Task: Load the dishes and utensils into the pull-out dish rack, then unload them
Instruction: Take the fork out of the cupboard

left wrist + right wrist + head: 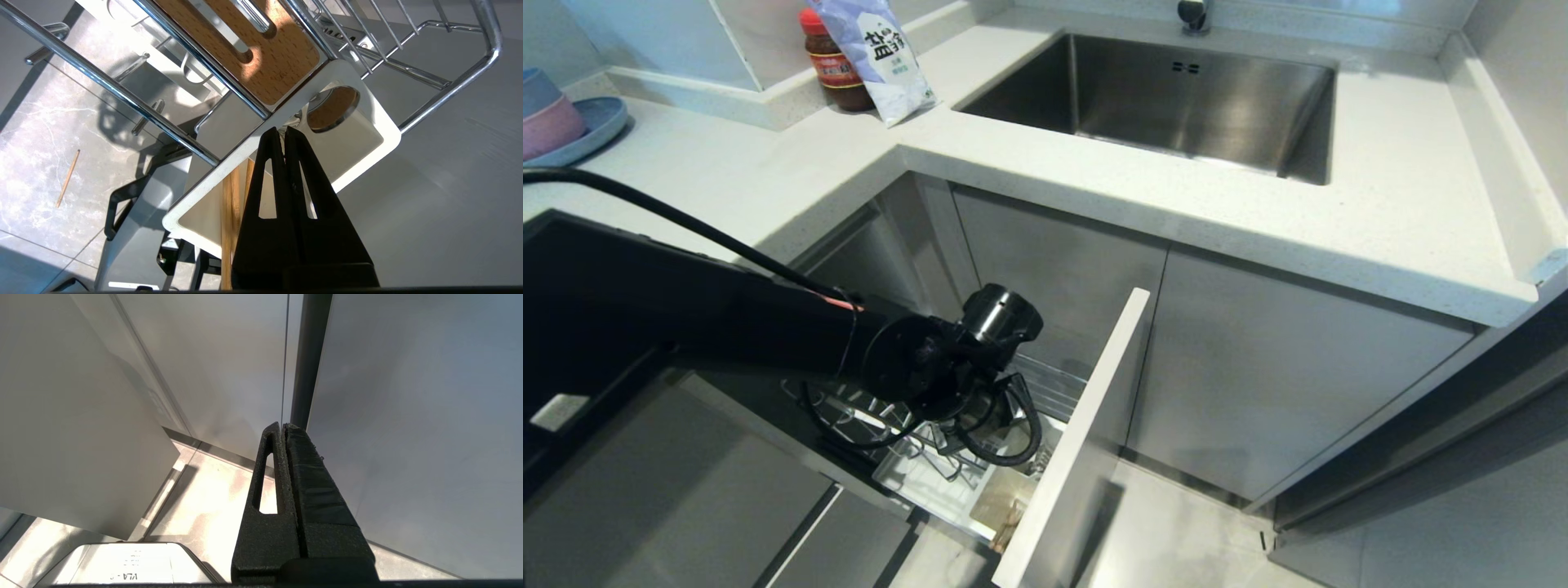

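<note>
The left gripper (284,131) has its black wedge-shaped fingers pressed together over the white plastic cutlery holder (380,134), its tips at the holder's middle divider; whether they pinch anything there I cannot tell, since no fork shows clearly between them. Just beside the fingers, light wooden chopsticks (233,196) stand in the holder's near compartment, and one thin wooden stick (68,178) lies on the marbled floor below. This reads as a utensil step at the holder, loading or unloading; the next move probably calls for opening the fingers, still down at the holder. Around it the pull-out dish rack (947,474) shows its slotted wooden strip (261,53) and pale panel front (1086,441). The right gripper (282,425), pressed closed, hangs parked by the grey cabinet doors.
</note>
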Robot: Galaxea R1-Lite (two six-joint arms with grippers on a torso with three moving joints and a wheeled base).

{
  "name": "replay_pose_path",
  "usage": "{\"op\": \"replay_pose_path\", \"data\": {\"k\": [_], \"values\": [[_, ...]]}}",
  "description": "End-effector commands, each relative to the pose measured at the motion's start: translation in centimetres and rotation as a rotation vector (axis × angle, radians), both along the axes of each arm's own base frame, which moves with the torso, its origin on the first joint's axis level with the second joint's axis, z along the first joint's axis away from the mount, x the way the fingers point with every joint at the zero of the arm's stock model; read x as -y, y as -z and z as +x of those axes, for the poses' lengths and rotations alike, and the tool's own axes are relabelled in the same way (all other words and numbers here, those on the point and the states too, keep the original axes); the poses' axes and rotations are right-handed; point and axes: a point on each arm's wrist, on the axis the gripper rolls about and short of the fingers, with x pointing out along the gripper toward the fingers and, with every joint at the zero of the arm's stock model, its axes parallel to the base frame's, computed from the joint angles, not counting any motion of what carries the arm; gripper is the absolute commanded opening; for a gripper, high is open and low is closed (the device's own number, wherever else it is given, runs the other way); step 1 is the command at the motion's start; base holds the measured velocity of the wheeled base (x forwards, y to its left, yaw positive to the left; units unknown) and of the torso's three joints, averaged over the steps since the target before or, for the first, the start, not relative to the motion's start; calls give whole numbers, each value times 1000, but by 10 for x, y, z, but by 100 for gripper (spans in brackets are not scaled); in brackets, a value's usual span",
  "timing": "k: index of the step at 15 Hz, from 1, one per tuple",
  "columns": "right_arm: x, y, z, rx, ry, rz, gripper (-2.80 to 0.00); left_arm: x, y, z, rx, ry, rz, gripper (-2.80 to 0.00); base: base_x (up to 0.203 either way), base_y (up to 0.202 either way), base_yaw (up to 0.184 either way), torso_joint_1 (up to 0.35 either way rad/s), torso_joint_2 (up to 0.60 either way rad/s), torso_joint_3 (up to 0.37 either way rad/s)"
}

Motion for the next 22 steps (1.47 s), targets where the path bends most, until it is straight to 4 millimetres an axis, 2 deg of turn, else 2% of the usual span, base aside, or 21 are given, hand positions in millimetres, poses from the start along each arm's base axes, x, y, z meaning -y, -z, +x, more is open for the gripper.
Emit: {"op": "replay_pose_path", "data": {"k": [1, 3, 4, 8, 16, 22], "values": [[0, 0, 0, 1, 1, 0, -280, -2, -6, -3, 13, -6, -4, -280, 0, 0, 0, 0, 0, 0], [0, 0, 0, 1, 0, 0, -280, -1, -12, -8, 40, -13, 11, -280, 0, 0, 0, 0, 0, 0], [0, 0, 0, 1, 1, 0, -280, 0, -11, -10, 47, -14, 24, 0, 0, 0, 0, 0, 0, 0], [0, 0, 0, 1, 1, 0, -280, 2, -10, -9, 57, -21, 28, 0, 0, 0, 0, 0, 0, 0], [0, 0, 0, 1, 1, 0, -280, 9, 15, 13, 80, -36, 14, 0, 0, 0, 0, 0, 0, 0], [0, 0, 0, 1, 1, 0, -280, 10, 13, 13, 87, -35, 9, 0, 0, 0, 0, 0, 0, 0]]}}
